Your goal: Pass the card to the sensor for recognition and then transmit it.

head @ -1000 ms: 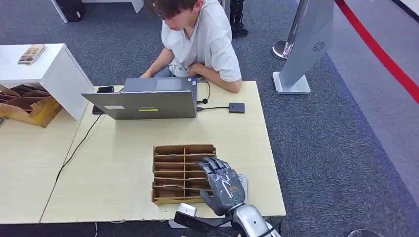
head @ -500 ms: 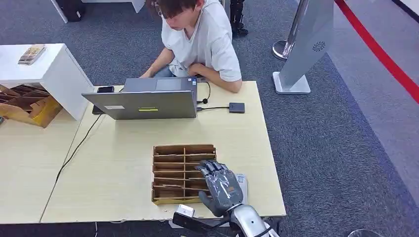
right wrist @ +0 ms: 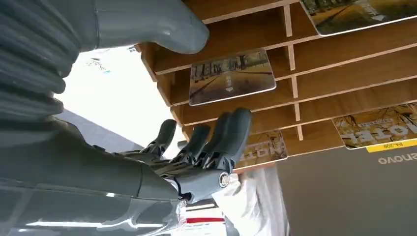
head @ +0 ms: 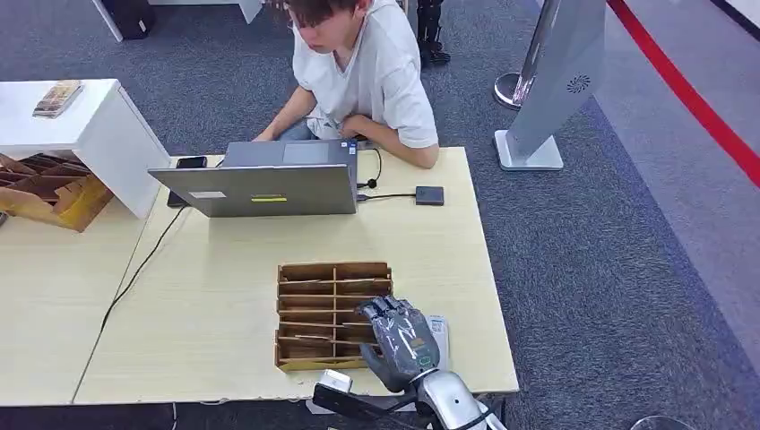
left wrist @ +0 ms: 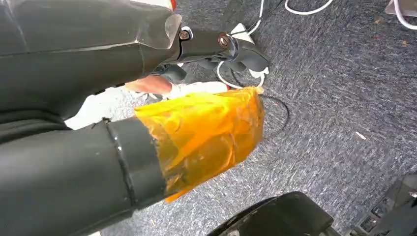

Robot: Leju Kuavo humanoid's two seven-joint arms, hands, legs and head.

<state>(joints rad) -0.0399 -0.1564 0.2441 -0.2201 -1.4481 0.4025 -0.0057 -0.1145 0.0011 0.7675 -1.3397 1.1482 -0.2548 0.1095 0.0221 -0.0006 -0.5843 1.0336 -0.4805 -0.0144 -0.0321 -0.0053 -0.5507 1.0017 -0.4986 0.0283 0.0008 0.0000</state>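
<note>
Grey carpet surrounds a pale wooden table (head: 224, 296) in the head view, with a person seated at a laptop (head: 260, 188) in the upper middle of the frame and a small dark sensor pad (head: 429, 195) just right of it. Low in the frame, my right robot hand (head: 401, 339) hovers over the right end of the slotted wooden card rack (head: 309, 313), fingers loosely apart and holding nothing. The wrist view shows the fingertips (right wrist: 231, 130) just short of a card (right wrist: 231, 76) standing upright in its slot, thumb on the far side. I would ease the fingers behind that card's free edge, bring the thumb onto its face, and lift straight out so the dividers do not catch it. The card is thin, glossy and rounded at the corners, printed with a brownish street scene; I judge it slippery, so a firm pinch matters. My left robot hand (left wrist: 196, 137) hangs over the carpet; I cannot tell how its fingers sit.
</note>
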